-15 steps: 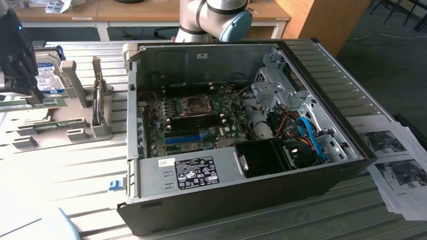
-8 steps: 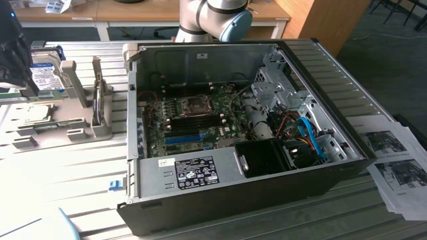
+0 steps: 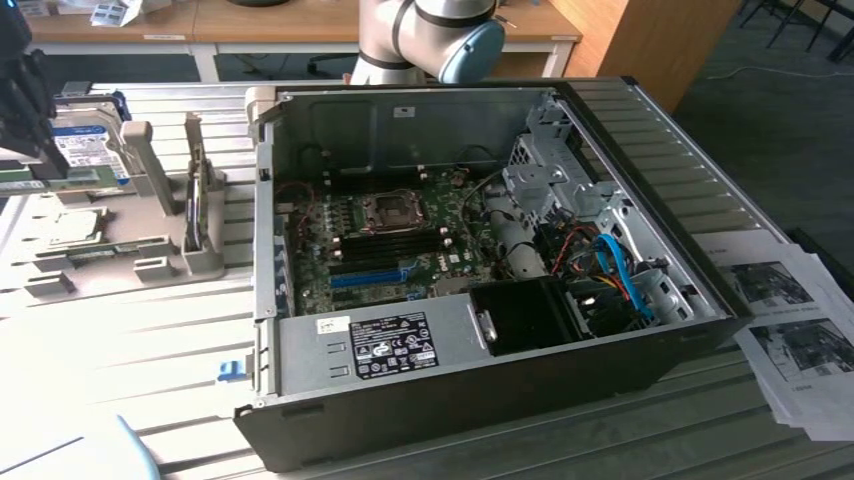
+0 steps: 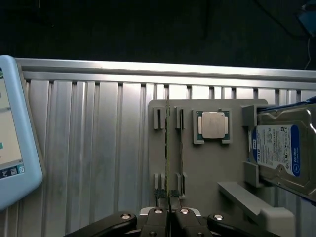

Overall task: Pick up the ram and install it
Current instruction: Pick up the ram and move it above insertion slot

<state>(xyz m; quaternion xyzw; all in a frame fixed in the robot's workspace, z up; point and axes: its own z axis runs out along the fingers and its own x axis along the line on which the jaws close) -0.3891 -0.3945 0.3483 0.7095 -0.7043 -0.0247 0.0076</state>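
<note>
Green ram on edge, long axis along holder; hand clenched on it.

No text legible: hard drive label, case sticker, paper sheets, print too small.

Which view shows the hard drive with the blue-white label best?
The wrist view: the hard drive is close, its label facing the camera, one side cut off. The exterior view shows it far off, at the exterior view's left.
</note>
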